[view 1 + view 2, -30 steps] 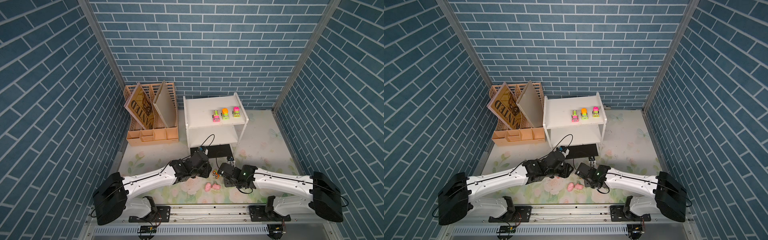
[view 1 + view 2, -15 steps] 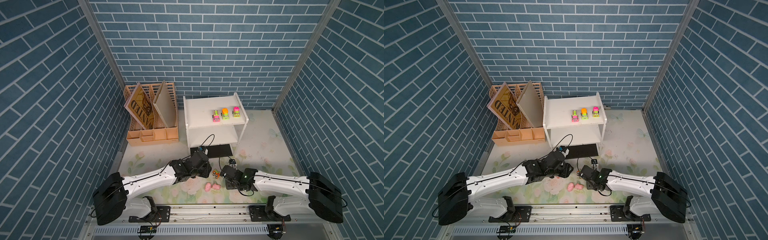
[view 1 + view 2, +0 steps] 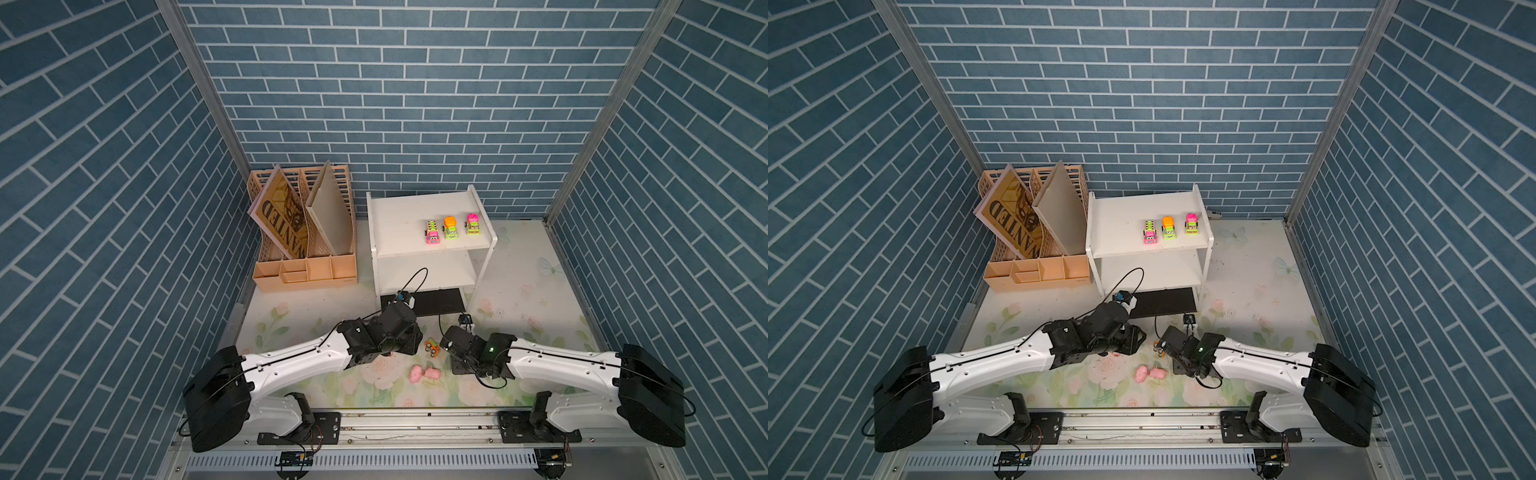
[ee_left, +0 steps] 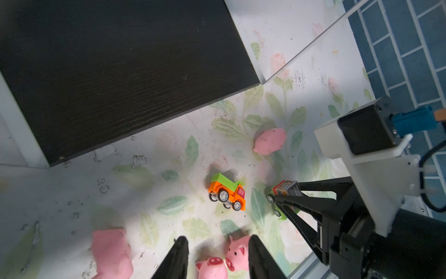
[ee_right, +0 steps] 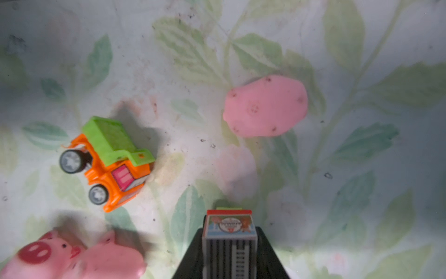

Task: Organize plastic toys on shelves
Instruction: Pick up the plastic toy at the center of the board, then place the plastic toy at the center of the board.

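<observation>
Trucks (image 3: 451,227), three neon ones, sit in a row on the top board of the white shelves (image 3: 399,220), same as a second ago. So what's different? —kev

Right gripper (image 5: 229,233), mate. Jaws were apart, now they're clamped on a truck with a grey striped box (image 4: 286,189), down by the floral mat (image 4: 144,193). An orange-and-green truck (image 4: 226,194) stands just beside it. Left gripper (image 4: 217,239) hovers, jaws apart, over two pink pigs (image 4: 237,251). —mo
</observation>
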{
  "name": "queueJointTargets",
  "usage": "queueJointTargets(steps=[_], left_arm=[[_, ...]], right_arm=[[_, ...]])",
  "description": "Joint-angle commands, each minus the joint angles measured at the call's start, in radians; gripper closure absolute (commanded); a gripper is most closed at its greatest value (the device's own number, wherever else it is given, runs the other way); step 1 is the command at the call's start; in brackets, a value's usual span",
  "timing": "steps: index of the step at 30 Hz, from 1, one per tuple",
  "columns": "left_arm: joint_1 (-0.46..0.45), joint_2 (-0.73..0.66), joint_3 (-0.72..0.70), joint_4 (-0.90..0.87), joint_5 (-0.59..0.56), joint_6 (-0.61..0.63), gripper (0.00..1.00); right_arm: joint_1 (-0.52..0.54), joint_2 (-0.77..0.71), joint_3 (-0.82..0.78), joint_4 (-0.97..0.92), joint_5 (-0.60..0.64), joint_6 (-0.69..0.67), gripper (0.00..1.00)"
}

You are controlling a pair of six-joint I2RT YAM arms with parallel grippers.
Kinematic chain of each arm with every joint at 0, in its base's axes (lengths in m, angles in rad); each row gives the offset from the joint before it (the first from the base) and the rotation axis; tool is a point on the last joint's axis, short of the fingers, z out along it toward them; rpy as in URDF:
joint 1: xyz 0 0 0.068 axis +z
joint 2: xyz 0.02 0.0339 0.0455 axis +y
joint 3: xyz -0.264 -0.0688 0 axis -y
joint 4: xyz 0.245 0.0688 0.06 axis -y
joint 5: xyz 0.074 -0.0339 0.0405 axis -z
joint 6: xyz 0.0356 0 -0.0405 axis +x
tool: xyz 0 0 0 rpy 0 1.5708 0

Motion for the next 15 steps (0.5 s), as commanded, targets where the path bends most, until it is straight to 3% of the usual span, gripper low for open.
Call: queueJointTargets(steps=[1,5,10,15], left_arm=[[-0.002,-0.085,-0.015,-0.030,-0.111,-0.026,0.52],[-0.001,-0.207,-0.040,-0.090,-0.249,-0.055,0.42],[0.018,-0.316,-0.025,-0.322,-0.457,-0.153,0.39],[0.020,-0.408,-0.092,-0.388,-0.470,-0.220,0.38]], right_arm=[[0.030,-0.020,0.110,-0.088,0.055,-0.004,0.76],[0.106,0.085,0.284,-0.102,0.066,-0.024,0.76],[0.198,0.329,0.506,-0.048,0.039,-0.046,0.76],[0.253,0.524,0.632,0.009,-0.006,-0.031,0.76]])
